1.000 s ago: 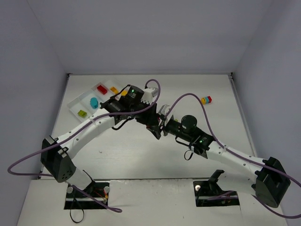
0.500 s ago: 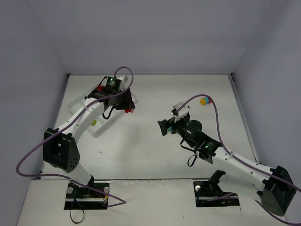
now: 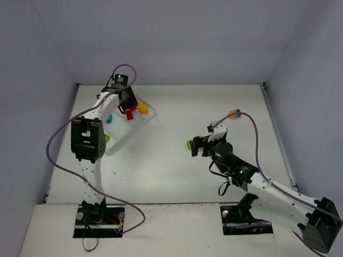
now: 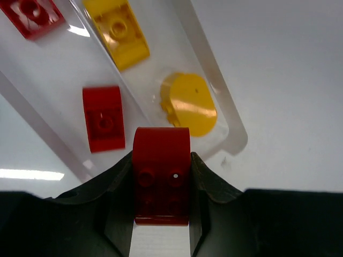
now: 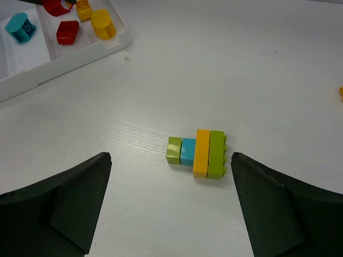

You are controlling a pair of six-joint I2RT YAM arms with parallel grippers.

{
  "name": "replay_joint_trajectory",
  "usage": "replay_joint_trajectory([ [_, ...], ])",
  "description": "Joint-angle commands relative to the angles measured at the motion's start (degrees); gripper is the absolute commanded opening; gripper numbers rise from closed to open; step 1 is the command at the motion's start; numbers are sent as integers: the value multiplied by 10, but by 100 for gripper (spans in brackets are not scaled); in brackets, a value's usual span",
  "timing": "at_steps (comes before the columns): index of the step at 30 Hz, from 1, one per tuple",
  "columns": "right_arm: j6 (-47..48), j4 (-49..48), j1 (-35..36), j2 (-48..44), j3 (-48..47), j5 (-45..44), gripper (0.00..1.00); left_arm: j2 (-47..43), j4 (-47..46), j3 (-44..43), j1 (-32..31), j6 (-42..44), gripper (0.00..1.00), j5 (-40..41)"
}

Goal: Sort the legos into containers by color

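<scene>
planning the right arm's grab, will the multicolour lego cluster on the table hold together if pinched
The cluster looks like rigid, hard plastic, so probably no flexing. Its four bricks join side by side, so lifting by one end might split it. It lies flat; rolling seems unlikely.

Top-left red brick, partly off-frame.

A robotics lab test cell: a bare white tabletop boxed in by blank pale walls along its left, far and right edges, with the left arm and right arm, trailing purple cables, bolted at its near edge.
</scene>
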State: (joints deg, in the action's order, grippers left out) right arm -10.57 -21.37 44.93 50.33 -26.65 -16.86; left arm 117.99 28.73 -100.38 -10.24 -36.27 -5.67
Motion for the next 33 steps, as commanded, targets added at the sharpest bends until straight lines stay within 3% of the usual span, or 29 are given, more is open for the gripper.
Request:
replay_joint_trajectory([
  [1, -17, -19, -5, -15, -3, -38, 90, 18, 7, -68, 16, -26, 18, 1],
  [12, -13, -25, -8, -1, -3, -36, 91, -10, -42, 31, 20, -19, 18, -14],
  [19, -16, -26, -10, 0, 0, -32, 91, -8, -39, 40, 20, -9, 21, -16],
  [23, -18, -26, -10, -1, 2, -34, 91, -6, -38, 40, 20, 0, 34, -14],
  [27, -24, -21, -10, 5, -2, -45, 91, -7, -30, 33, 18, 12, 53, -7],
  [33, -38, -3, -14, 11, -13, -55, 91, -17, -21, 20, 17, 25, 64, -3],
])
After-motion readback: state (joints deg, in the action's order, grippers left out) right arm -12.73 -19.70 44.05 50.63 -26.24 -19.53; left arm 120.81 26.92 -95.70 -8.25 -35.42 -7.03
